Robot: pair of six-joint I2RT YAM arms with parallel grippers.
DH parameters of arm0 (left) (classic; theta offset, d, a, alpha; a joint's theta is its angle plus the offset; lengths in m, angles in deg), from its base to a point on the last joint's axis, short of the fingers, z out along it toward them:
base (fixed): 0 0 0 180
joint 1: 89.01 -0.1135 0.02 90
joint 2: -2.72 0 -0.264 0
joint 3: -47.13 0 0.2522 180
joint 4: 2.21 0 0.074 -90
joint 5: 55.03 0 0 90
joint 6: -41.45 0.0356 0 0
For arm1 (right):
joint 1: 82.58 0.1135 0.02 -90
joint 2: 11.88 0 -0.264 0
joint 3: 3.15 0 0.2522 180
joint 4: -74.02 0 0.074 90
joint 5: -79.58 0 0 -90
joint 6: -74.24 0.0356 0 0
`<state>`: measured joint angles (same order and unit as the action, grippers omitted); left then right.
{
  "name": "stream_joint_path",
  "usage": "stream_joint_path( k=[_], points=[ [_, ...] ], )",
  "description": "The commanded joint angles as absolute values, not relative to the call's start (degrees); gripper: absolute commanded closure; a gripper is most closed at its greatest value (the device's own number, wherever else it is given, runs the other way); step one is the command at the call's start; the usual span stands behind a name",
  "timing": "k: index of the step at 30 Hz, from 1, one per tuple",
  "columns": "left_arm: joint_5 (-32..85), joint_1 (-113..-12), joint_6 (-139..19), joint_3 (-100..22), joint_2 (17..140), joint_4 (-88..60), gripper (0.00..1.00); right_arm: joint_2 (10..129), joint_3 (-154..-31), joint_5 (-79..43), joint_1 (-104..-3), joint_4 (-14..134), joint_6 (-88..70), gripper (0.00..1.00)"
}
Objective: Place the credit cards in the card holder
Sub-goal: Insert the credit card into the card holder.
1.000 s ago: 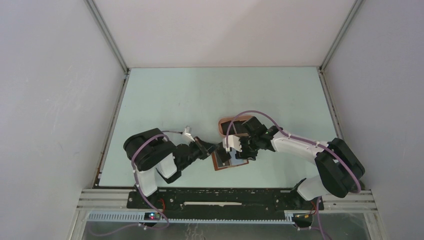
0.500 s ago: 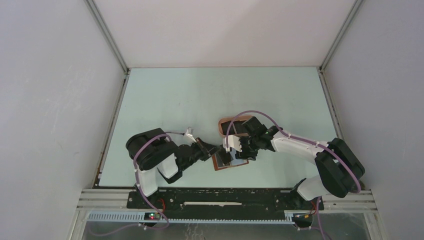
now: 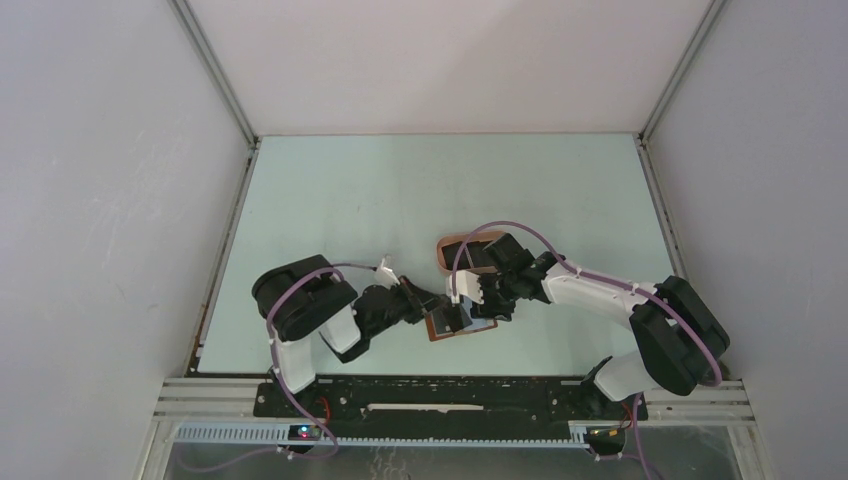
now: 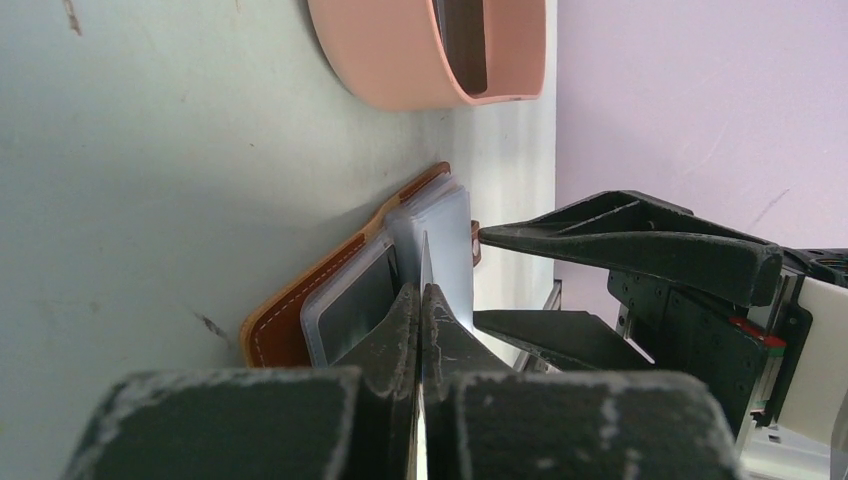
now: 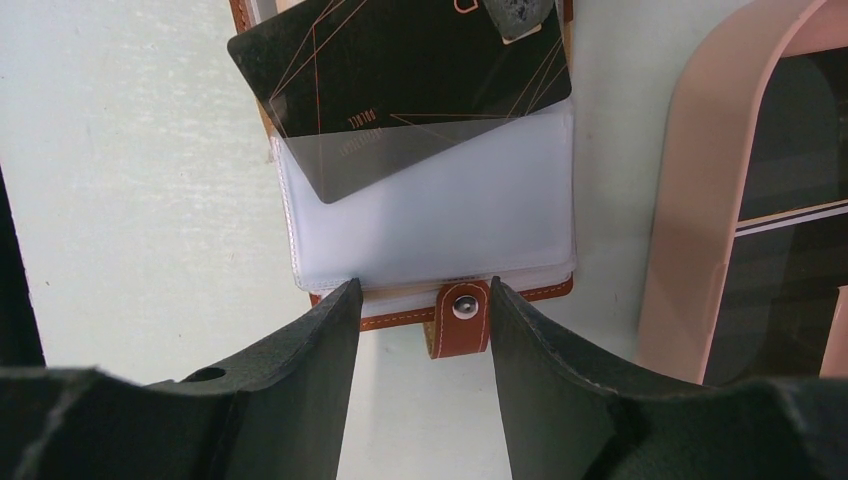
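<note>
The brown leather card holder [image 5: 515, 293] lies open on the table, its clear pockets [image 5: 440, 220] facing up and its snap tab [image 5: 461, 318] toward my right gripper. A black credit card [image 5: 400, 60] sits tilted, one corner inside the top pocket. My left gripper [image 4: 421, 290] is shut on this card, seen edge-on [image 4: 427, 262] in the left wrist view. My right gripper [image 5: 420, 300] is open, its fingers either side of the snap tab at the holder's edge. In the top view both grippers [image 3: 440, 304] [image 3: 472, 308] meet over the holder [image 3: 470, 328].
A pink oval tray [image 5: 690, 200] stands just beside the holder and holds more dark cards [image 5: 790, 200]. It also shows in the left wrist view [image 4: 400, 60] and, partly under the right arm, in the top view [image 3: 452, 250].
My left gripper has moved right toward the holder with the black card. The right gripper has stayed at the holder's edge.
</note>
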<state>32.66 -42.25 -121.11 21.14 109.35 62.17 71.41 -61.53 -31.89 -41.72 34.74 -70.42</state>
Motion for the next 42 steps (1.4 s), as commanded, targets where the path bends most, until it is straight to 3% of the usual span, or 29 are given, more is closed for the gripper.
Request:
stream_joint_path(
  k=[1, 29, 42],
  points=[
    [30.50, -41.78, -121.84, 18.84, 109.52, 59.58, 1.00, 70.40, -63.26, -32.13, -40.91, 33.23, -69.69, 0.41],
    [26.10, -41.64, -123.87, 14.63, 112.49, 59.18, 0.97, 68.69, -64.53, -32.87, -40.10, 31.69, -67.40, 0.39],
    [25.33, -41.57, -123.43, 14.70, 113.86, 63.08, 0.98, 64.95, -65.16, -40.26, -47.07, 27.77, -67.71, 0.38]
  ],
)
